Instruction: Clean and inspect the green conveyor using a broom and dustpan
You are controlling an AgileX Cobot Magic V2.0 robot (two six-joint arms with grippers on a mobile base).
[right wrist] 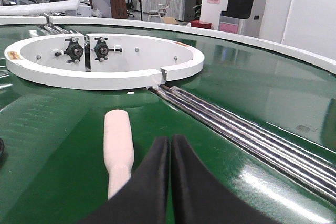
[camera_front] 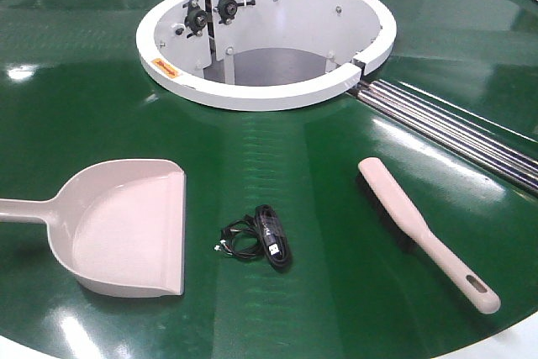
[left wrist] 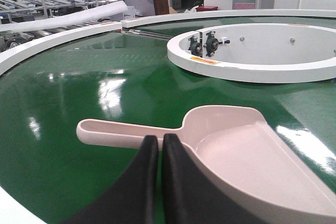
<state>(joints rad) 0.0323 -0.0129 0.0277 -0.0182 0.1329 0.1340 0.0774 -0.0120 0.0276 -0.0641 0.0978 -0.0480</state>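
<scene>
Lying well apart: dustpan [camera_front: 126, 224] | cable [camera_front: 265, 237] | broom [camera_front: 424, 233] near rails [camera_front: 454, 128]

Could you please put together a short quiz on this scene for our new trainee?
1. Multiple choice: what lies on the conveyor between the dustpan and the broom? A a coiled black cable; B a sponge; C a bottle.
2. True or false: the broom rests inside the dustpan.
3. Fill in: in the wrist views, the left gripper and the right gripper are both ____, holding nothing.
Key: 1 A; 2 false, they lie apart; 3 shut.
</scene>
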